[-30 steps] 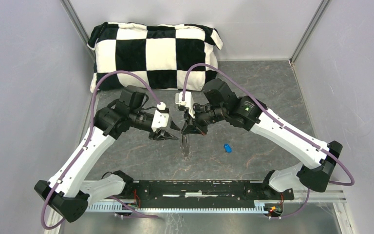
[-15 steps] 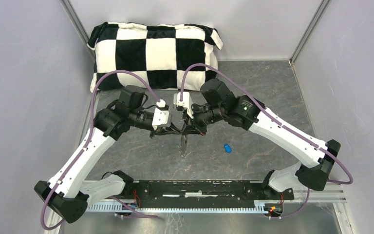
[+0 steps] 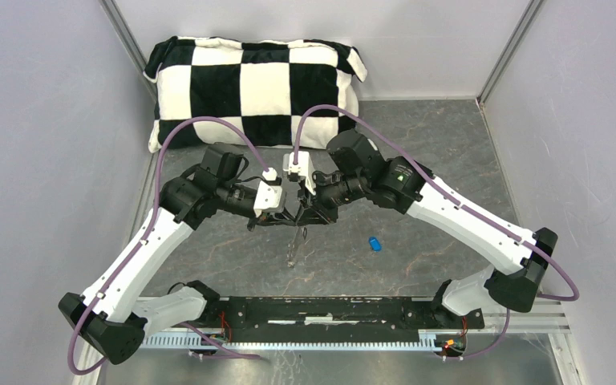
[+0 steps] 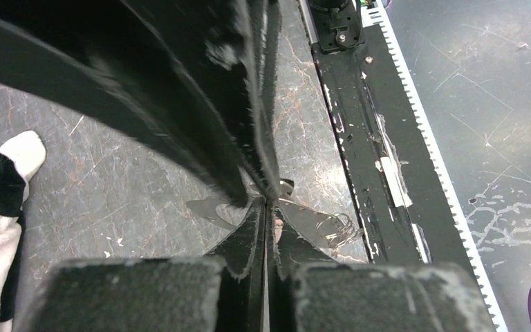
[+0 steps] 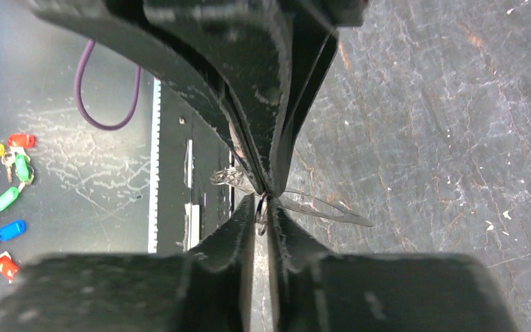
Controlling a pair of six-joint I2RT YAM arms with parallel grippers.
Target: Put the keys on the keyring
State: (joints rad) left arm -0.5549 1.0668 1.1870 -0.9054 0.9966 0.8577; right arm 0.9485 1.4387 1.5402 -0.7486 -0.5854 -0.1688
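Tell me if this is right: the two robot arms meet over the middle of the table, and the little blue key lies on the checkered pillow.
Not quite. The blue key lies on the grey table, near the right arm, well apart from the checkered pillow, as the top external view shows. The arms do meet over the middle.

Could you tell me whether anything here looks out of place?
The blue key lies alone on the table, right of the dangling keyring, so it is not threaded. The checked pillow behind seems unrelated.
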